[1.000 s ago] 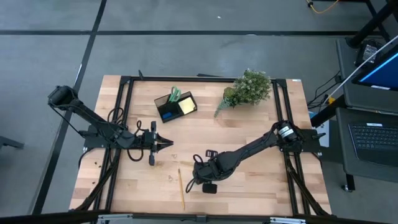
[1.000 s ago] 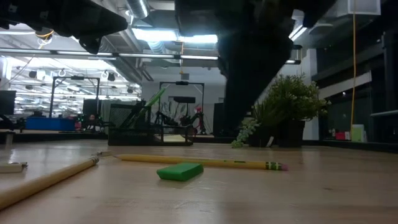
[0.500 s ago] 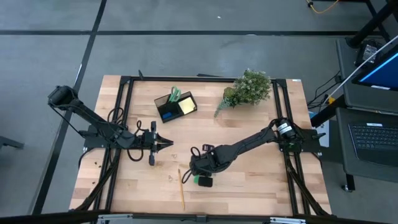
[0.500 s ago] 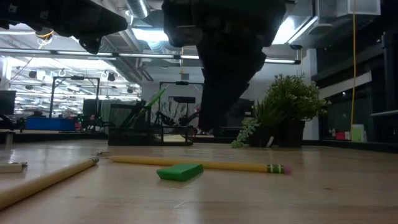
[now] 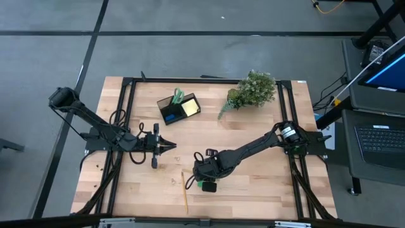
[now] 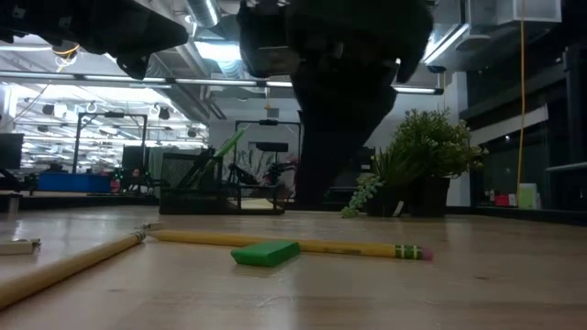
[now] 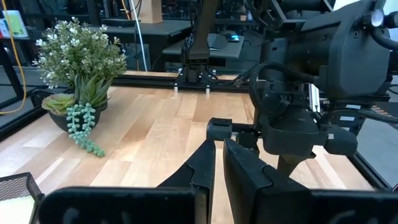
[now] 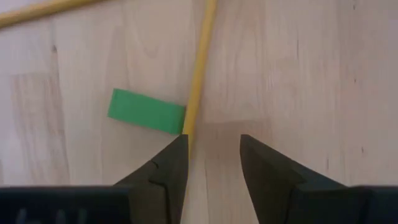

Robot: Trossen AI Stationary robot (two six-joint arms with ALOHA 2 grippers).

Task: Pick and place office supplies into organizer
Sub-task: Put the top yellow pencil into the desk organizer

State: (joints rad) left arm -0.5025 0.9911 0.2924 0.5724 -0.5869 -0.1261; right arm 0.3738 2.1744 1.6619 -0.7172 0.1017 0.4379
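The left gripper (image 5: 169, 145) waits well off to the side of the work with its fingers pressed nearly together on nothing. The right gripper (image 8: 210, 163) hangs over the front of the table, partly open and empty. The green block (image 8: 147, 112) lies flat just ahead of one fingertip, touching a yellow pencil (image 8: 200, 68) that runs forward past it. The block is likely light and rigid, best pinched across its short sides; the thin, round pencil may roll, so take it mid-shaft. The organizer (image 5: 179, 107) sits well away at the back.
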